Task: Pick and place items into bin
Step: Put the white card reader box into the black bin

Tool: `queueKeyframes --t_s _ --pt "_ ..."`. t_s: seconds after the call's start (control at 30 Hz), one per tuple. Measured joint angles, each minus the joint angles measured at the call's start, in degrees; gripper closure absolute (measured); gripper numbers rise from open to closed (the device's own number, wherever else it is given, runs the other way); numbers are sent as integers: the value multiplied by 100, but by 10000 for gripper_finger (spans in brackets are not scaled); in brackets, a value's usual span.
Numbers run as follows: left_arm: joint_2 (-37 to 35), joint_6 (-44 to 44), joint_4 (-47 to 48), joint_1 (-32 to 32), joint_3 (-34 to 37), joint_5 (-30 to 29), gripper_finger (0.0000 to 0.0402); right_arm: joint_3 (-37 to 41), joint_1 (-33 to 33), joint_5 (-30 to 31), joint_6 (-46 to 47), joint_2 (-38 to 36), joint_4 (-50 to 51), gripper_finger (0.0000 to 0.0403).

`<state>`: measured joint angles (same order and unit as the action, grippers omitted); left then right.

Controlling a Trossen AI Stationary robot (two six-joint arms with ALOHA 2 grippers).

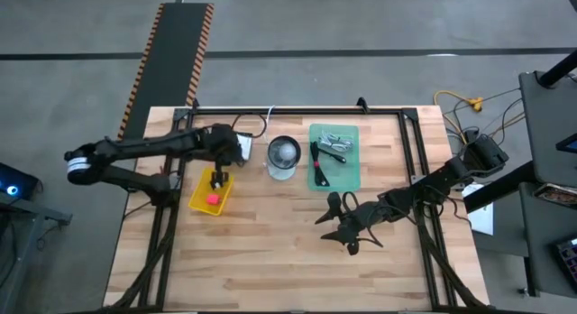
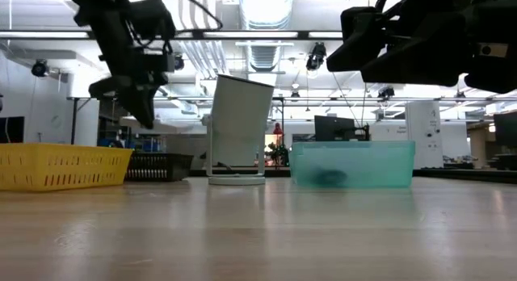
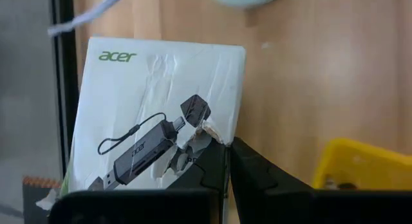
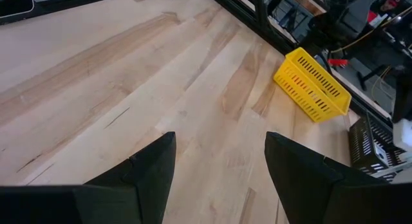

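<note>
Two arms over a wooden desk [image 1: 270,251], seen from above.
The left gripper [image 1: 219,177] hangs over a white box beside the yellow bin [image 1: 200,197], which holds a pink-red lump [image 1: 212,198]; whether its jaws grip anything cannot be told here. Well off toward the other arm, a clear round container [image 1: 283,157] stands beside a green tray [image 1: 351,170] with dark and silver pieces. Just short of that tray the right gripper [image 1: 335,226] hovers, jaws spread apart.

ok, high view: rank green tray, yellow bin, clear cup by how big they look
1. green tray, largest footprint
2. yellow bin, smaller
3. clear cup, smallest from above; the top-down view hides its height
</note>
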<state>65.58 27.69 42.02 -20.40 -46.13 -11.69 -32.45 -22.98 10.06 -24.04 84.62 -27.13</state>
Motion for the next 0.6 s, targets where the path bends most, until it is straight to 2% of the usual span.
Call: queueKeyframes --t_s 0.27,0.47,0.6 --pt "414 592 -303 -862 55 328 401 0 0 -1 60 0 35 179" --pt "788 1173 -288 -1121 72 570 401 0 0 -1 143 0 39 179" --pt "1006 1252 -455 -1284 72 613 401 0 0 1 156 0 39 179"
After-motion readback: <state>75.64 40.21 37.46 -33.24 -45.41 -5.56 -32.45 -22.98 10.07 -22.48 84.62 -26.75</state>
